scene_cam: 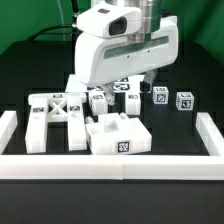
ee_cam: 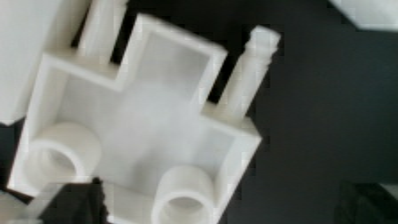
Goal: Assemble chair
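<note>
The claw (scene_cam: pixel 128 84), exterior view's upper centre, hangs over the white pegged plastic panel (ee_cam: pixel 151 120); it is open. An off-centre pinch could twist it.

X-frame (scene_cam: pixel 57 108) at ext. view's left of panel (scene_cam: pixel 118 135).

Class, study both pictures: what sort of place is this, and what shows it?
Most likely a robotics lab test bench: a black table fenced by a low white border rail, a white robot arm over it, and white plastic chair parts carrying square tags.
</note>
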`<state>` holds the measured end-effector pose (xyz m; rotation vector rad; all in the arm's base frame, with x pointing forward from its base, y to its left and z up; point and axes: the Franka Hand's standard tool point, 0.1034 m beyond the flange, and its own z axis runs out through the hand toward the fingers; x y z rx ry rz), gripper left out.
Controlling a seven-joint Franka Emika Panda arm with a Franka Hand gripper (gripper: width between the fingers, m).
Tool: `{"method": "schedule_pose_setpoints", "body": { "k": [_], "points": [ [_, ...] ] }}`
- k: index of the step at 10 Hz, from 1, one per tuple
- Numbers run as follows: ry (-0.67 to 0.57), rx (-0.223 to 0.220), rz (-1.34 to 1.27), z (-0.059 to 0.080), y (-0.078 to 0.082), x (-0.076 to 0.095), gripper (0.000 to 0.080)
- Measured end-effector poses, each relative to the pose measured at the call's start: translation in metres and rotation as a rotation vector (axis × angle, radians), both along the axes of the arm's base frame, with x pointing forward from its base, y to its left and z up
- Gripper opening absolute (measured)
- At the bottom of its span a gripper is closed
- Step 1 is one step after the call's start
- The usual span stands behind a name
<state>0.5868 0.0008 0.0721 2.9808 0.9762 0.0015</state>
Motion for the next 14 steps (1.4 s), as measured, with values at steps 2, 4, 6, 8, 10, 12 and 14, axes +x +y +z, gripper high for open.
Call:
{"method": "schedule_pose_setpoints", "body": {
  "k": [2,4,6,8,10,12,14],
  "points": [
    [-0.006,0.001,0.002,-0.009,0.0,0.014,0.065],
    [-0.004,0.001,0.002,-0.01,0.0,0.013,0.065],
    [0.001,0.002,-0.04,-0.013,0.001,0.012,0.065],
    [0.017,0.001,-0.134,-0.031,0.006,0.014,0.065],
    [0.026,0.001,-0.172,-0.043,0.009,0.013,0.065],
    [-0.004,0.006,-0.167,-0.056,0.011,0.008,0.065],
    [-0.003,0.007,-0.157,-0.064,0.012,0.003,0.065]
  ]
}}
